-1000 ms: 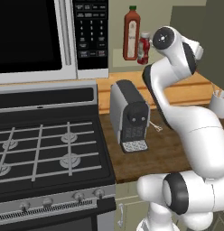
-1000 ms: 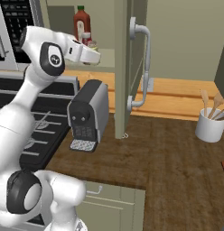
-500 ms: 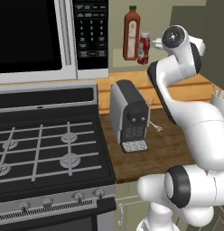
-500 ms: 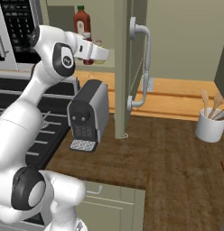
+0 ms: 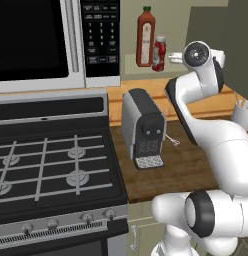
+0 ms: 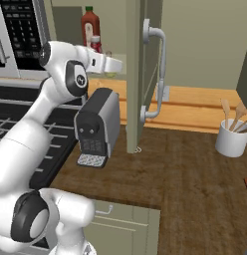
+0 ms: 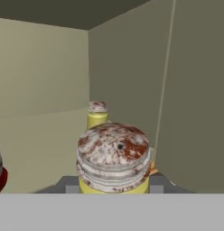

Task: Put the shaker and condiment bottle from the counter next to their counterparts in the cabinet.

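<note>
**Shaker going into the cabinet**

The claw point(image 7: 114, 187) is grasping the shaker point(image 7: 114, 158), clenched on its yellow body just in front of the cabinet point(image 7: 195, 90). Its twin shaker point(image 7: 97, 115) is standing farther back. The squat red bottle point(image 5: 159, 53) is sitting on the shelf just right of the tall red bottle point(image 5: 145, 36).

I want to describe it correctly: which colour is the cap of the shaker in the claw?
Pale grey-white, mottled with reddish-brown, on the shaker; hand view shows it best.
</note>
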Controlling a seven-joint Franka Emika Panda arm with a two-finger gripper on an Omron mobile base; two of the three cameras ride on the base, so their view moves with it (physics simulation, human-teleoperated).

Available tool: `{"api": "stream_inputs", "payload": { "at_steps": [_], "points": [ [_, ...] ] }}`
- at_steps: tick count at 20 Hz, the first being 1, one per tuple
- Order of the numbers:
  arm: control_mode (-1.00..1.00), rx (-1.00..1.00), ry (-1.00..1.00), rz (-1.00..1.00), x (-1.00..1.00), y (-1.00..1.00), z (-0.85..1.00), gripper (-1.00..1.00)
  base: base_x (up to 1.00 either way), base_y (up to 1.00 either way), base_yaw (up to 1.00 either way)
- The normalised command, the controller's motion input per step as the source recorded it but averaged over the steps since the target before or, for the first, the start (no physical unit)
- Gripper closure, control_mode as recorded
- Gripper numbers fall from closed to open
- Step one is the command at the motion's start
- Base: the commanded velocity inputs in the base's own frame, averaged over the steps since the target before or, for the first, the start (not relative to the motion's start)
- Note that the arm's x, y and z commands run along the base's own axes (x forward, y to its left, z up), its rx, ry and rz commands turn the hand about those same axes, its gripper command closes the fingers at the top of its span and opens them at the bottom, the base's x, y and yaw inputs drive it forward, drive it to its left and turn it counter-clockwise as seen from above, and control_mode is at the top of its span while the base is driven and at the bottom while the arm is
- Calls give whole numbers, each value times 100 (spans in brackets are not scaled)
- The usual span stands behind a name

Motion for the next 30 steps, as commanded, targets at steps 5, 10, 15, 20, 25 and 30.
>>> {"api": "stream_inputs", "payload": {
  "at_steps": [5,10,15,20,25,30],
  "points": [
    [-100,-4,0,10,22,0,-11,100,0,0,0],
    [-100,-2,0,7,33,0,-4,100,0,0,0],
    [-100,-1,0,7,39,-2,-1,100,0,0,0],
    [-100,-2,0,7,39,0,-11,100,0,0,0],
    [-100,-2,0,6,41,-6,-14,100,0,0,0],
    [-100,0,0,1,39,-16,-2,100,0,0,0]
  ]
}}
